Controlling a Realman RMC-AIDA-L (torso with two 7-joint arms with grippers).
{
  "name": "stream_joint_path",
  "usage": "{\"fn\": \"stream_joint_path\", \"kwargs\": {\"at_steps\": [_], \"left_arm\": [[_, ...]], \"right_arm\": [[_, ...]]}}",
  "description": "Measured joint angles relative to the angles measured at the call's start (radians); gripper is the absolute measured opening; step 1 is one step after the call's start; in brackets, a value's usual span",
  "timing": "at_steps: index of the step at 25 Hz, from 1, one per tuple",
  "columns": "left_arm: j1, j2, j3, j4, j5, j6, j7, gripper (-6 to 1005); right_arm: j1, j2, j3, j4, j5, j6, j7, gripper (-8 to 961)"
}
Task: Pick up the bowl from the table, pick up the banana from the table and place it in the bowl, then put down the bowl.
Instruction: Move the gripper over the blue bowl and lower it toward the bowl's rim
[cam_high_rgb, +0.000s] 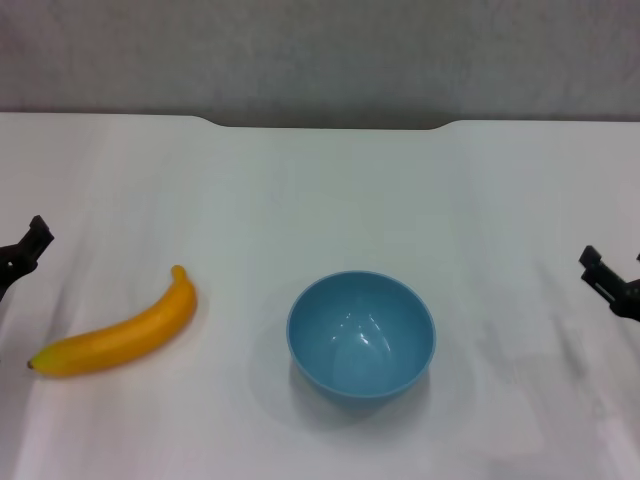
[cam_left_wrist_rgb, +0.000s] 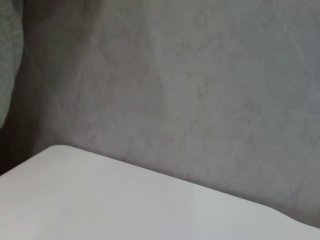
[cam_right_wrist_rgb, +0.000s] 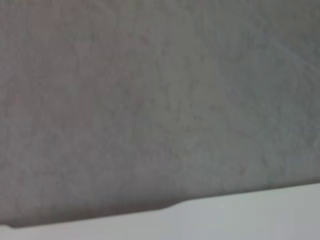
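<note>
White bench (cam_high_rgb: 320, 180), nothing picked up yet. Bowl (cam_high_rgb: 361, 334) sits well apart from the right gripper (cam_high_rgb: 610, 283), banana (cam_high_rgb: 118, 335) near the left gripper (cam_high_rgb: 22, 255); I cannot tell if the left is open, but the right is opening. The shiny bowl could slip or tip

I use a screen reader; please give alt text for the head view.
A light-blue bowl sits empty on a white table, with a yellow banana lying apart to its left. The left gripper and right gripper wait at the table's side edges.
</note>
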Motion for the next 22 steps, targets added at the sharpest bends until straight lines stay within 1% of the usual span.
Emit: {"fn": "stream_joint_path", "kwargs": {"at_steps": [2, 5, 8, 13, 17, 22], "left_arm": [[-0.006, 0.000, 0.000, 0.000, 0.002, 0.008, -0.001, 905], [-0.020, 0.000, 0.001, 0.002, 0.023, 0.011, 0.051, 904], [-0.028, -0.002, -0.031, 0.006, 0.009, 0.014, 0.131, 904], [0.006, -0.003, -0.034, 0.001, 0.003, -0.017, 0.133, 905], [0.004, 0.002, -0.032, 0.006, 0.006, -0.012, 0.133, 905], [0.001, 0.003, -0.032, 0.009, 0.003, -0.005, 0.134, 903]], "right_arm": [[0.008, -0.001, -0.021, 0.000, 0.001, -0.029, -0.020, 778], [0.014, 0.000, -0.025, 0.007, 0.007, -0.048, -0.037, 905], [0.021, 0.001, -0.023, 0.006, 0.008, -0.058, -0.039, 905], [0.026, 0.003, -0.044, 0.016, 0.030, -0.111, -0.040, 905], [0.025, 0.002, -0.060, 0.017, 0.032, -0.112, -0.040, 905], [0.024, 0.002, -0.066, 0.012, 0.037, -0.110, -0.044, 905]]}}
